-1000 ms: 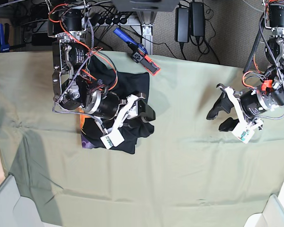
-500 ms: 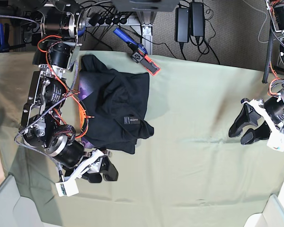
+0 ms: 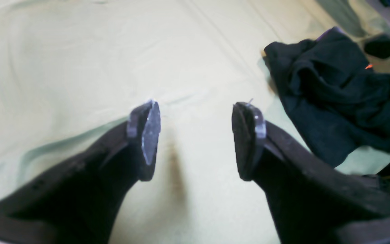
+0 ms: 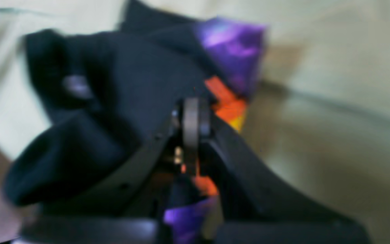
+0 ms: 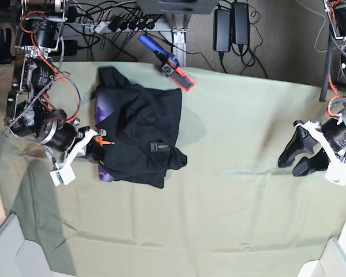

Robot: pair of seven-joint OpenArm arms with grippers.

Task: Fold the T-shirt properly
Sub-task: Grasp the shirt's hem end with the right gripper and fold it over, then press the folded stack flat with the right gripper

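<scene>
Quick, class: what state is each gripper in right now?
Left gripper: open, holding nothing, above the cloth.
Right gripper: shut, holding nothing, above the T-shirt edge.

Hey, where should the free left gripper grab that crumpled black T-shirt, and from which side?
Judging by its pose, the loose corner of the T-shirt facing the open left gripper looks best: it sticks out over bare cloth, so come in low from that side. The right gripper is shut but empty above the opposite printed edge.
</scene>
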